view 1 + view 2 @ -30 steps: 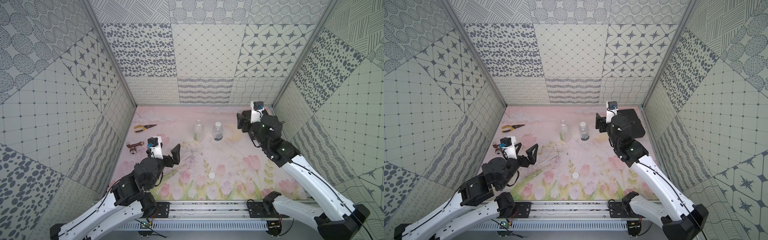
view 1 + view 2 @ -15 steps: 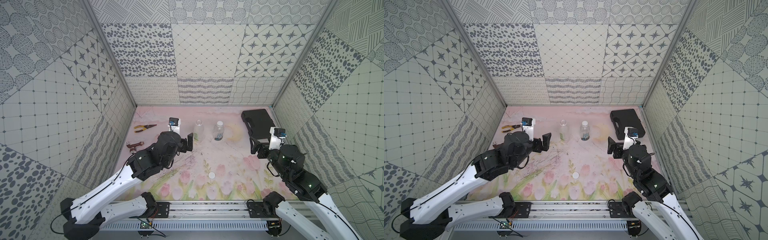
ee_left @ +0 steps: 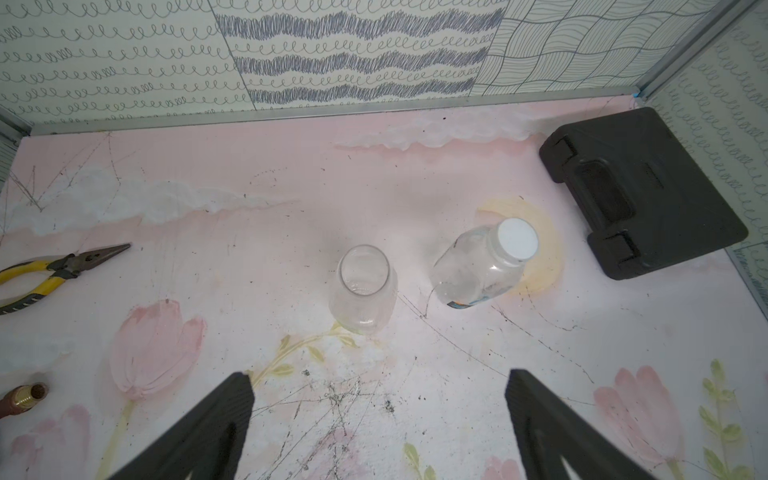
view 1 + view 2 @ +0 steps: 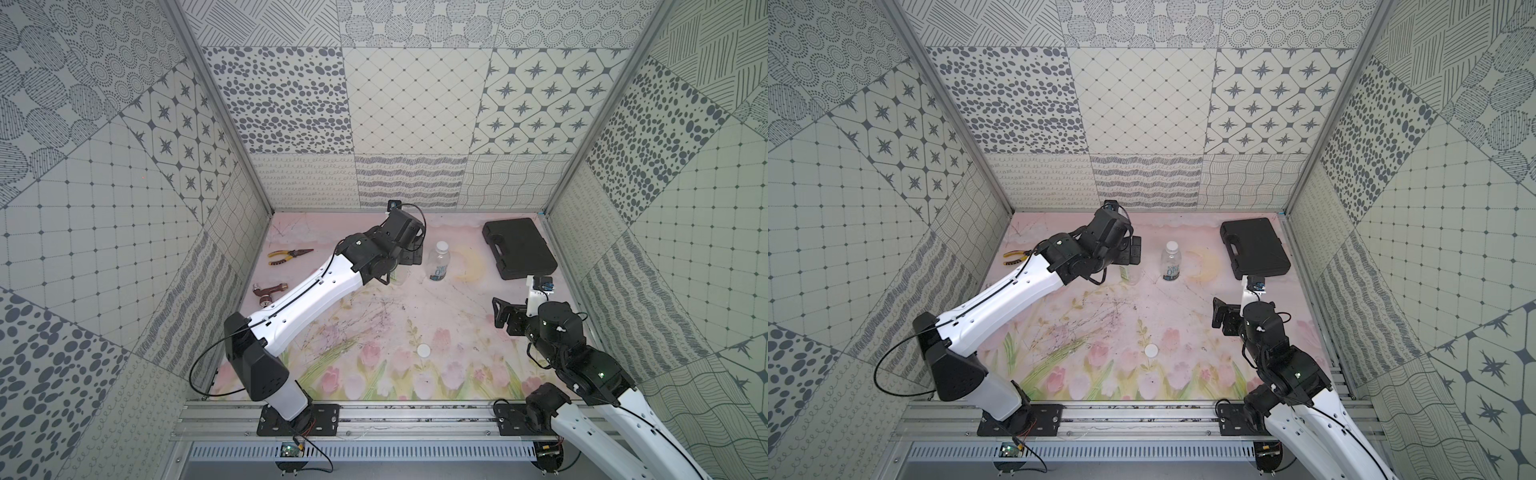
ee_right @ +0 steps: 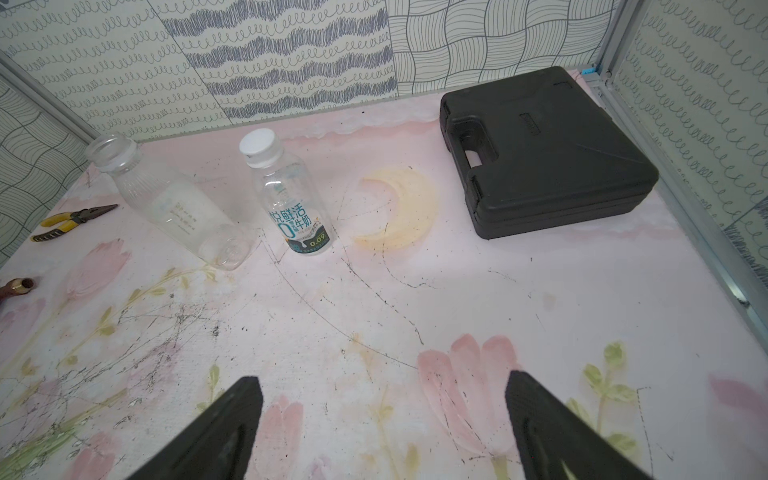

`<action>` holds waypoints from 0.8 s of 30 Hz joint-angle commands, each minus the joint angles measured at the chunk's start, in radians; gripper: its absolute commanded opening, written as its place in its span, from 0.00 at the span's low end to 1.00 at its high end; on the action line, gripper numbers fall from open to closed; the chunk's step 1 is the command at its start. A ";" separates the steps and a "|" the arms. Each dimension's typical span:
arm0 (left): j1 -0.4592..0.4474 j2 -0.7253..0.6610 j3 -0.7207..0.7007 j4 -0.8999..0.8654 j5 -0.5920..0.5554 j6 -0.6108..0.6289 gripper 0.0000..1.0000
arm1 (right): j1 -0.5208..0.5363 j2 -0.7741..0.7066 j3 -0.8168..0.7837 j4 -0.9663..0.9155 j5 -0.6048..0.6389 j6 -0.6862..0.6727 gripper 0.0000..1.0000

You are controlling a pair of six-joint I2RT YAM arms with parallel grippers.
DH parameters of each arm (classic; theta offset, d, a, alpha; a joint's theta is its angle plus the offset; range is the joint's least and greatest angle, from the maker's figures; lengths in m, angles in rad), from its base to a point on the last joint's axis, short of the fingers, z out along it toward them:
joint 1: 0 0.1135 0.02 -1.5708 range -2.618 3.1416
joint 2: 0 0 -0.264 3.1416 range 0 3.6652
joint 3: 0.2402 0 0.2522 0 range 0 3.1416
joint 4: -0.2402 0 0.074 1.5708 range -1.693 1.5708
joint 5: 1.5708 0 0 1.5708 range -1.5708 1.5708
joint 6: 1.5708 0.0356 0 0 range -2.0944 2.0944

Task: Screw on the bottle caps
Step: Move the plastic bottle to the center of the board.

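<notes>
Left gripper (image 3: 378, 376) hovers wide open and empty, close above the uncapped bottle (image 3: 365, 286); right gripper (image 5: 382, 378), equally wide and empty, hangs over the mat (image 5: 540, 291), well apart from both bottles. The labelled bottle (image 3: 482, 270) stands just beside the uncapped one, its cap (image 3: 517, 239) on. The loose cap (image 4: 424, 350) lies alone nearer the front

Floral table (image 4: 374, 303) bears capped bottle (image 4: 440, 264), open bottle (image 3: 363, 291), loose cap (image 4: 423, 350), pliers (image 4: 286, 255), case (image 4: 519, 249)

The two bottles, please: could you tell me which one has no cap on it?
The taller clear bottle, whose mouth stands open; the shorter blue-labelled bottle already wears a white cap.
</notes>
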 commanded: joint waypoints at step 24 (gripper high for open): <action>0.110 0.334 0.246 -0.207 0.122 -0.112 0.76 | -0.004 0.142 0.016 0.037 -0.017 -0.005 0.97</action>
